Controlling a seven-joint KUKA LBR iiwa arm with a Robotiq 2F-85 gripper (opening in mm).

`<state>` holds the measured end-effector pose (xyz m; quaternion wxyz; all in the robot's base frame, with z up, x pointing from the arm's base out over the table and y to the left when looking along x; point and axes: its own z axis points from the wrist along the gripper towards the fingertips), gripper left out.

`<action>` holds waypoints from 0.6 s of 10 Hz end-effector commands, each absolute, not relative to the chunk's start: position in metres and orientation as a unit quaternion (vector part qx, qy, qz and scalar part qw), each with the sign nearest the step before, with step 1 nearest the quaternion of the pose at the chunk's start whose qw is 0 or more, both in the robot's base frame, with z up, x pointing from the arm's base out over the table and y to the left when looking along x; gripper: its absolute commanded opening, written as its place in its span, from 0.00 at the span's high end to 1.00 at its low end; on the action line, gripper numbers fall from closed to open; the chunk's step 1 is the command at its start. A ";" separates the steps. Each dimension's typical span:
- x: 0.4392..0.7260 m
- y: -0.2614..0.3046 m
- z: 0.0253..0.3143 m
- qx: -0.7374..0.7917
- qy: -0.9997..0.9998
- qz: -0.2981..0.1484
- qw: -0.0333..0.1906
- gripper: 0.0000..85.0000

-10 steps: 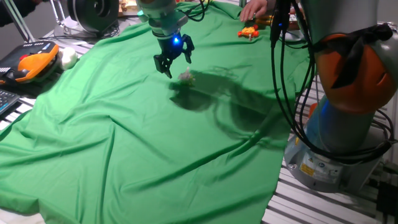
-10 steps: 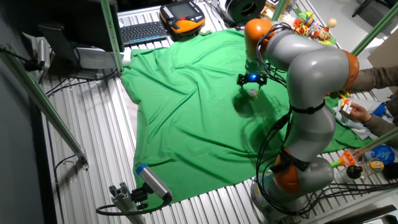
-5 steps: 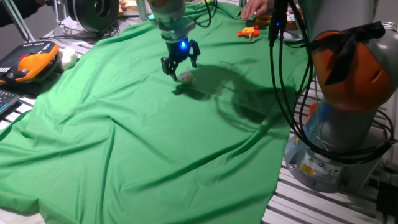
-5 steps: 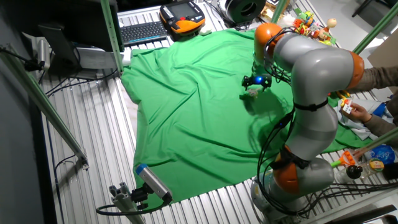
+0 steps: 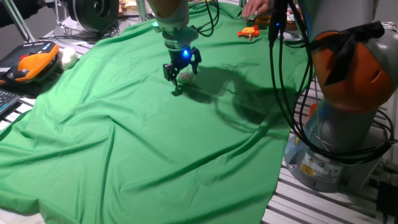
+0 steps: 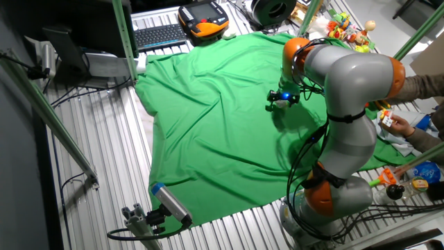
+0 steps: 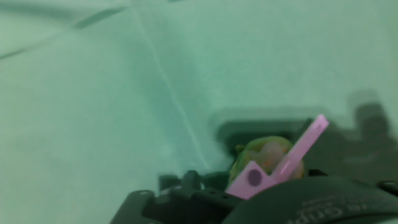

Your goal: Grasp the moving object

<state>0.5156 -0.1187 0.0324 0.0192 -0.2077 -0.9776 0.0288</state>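
The moving object (image 5: pixel 186 76) is a tiny white and pale yellow-green toy on the green cloth (image 5: pixel 124 143). My gripper (image 5: pixel 182 72) has come down over it, with a blue light glowing on the hand. The jaws stand apart, one on each side of the toy, and look open. In the other fixed view the gripper (image 6: pixel 281 102) sits low on the cloth with the toy (image 6: pixel 282 105) under it. In the hand view the toy (image 7: pixel 266 155) shows close up, blurred, with a pink strip (image 7: pixel 283 163) across it.
A small orange-red toy (image 5: pixel 249 32) lies at the far edge of the cloth near a person's hand (image 5: pixel 252 9). A larger white lump (image 5: pixel 67 58) and an orange pendant (image 5: pixel 28 65) lie at the left. The arm's base (image 5: pixel 336 143) stands at the right.
My gripper has moved right and down, from above and left of the toy to straddling it on the cloth. The toy has shifted only slightly.
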 end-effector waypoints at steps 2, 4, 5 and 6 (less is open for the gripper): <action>0.516 -0.119 0.032 -0.185 -0.982 0.029 0.024 0.60; 0.517 -0.120 0.034 -0.167 -0.985 0.019 0.035 1.00; 0.518 -0.118 0.038 -0.161 -0.986 0.020 0.039 1.00; 0.519 -0.117 0.044 -0.160 -0.986 0.019 0.045 1.00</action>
